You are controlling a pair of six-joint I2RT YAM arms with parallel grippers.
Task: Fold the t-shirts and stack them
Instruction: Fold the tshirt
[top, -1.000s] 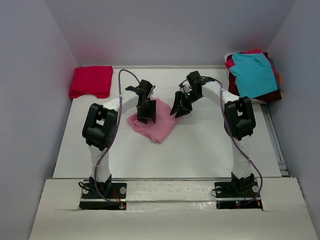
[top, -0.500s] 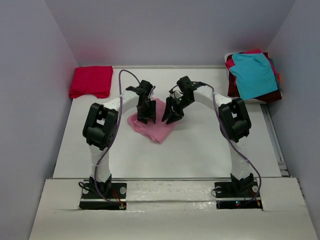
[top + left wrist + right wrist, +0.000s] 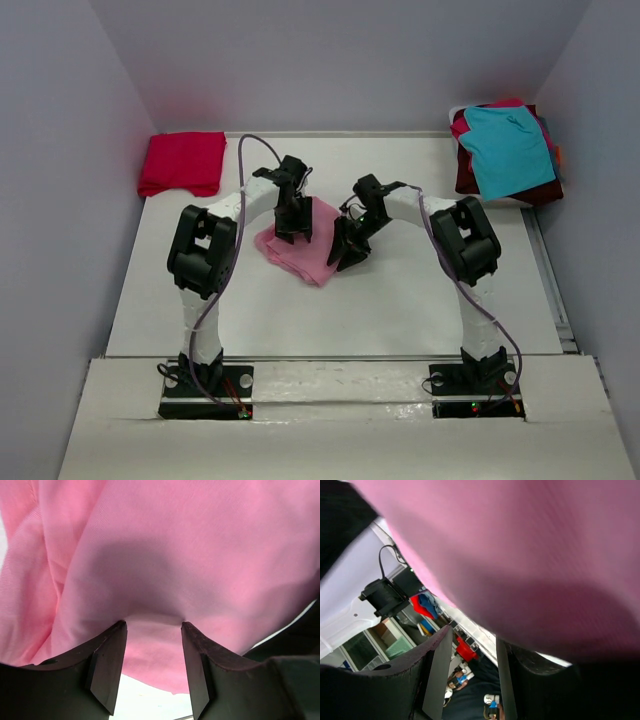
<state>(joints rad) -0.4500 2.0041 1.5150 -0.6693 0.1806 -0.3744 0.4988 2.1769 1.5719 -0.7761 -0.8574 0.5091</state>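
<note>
A pink t-shirt (image 3: pixel 312 258), partly folded, lies at the table's middle. My left gripper (image 3: pixel 291 226) stands on its back part, jaws open, both tips pressed into the pink cloth (image 3: pixel 200 555); its midpoint shows in the left wrist view (image 3: pixel 152 626). My right gripper (image 3: pixel 344 252) is at the shirt's right edge, low and tilted, jaws open (image 3: pixel 471 640). Pink cloth (image 3: pixel 535 555) fills the upper part of its view and lies over the right finger. A folded red t-shirt (image 3: pixel 183 162) lies at the back left.
A pile of unfolded shirts (image 3: pixel 508 150), turquoise on top of red and dark ones, sits at the back right corner. Grey walls close the table on the left, back and right. The left arm's cable (image 3: pixel 245 145) arcs over the table behind the shirt.
My right gripper has moved left and nearer, from beside the shirt's back right corner down to its right edge. The left gripper has stayed on the shirt.
</note>
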